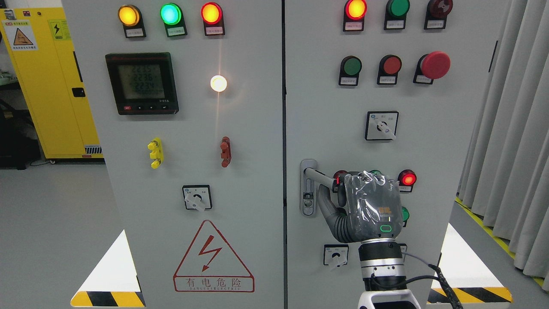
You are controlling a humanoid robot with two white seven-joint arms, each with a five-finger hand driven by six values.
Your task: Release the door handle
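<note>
The robot's right hand (371,206), gloved in grey, has its fingers curled around the door handle (319,174), which sticks out sideways from its lock plate (307,187) on the right door of a grey electrical cabinet (257,171). Left of the cabinet stands a yellow cupboard (47,86) on a grey floor (47,231); right of it hang grey curtains (510,137).

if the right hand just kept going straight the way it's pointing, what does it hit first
The right hand points at the right cabinet door and its fingers already curl around the door handle. Straight ahead, it would probably press into that handle, then the door panel.
</note>
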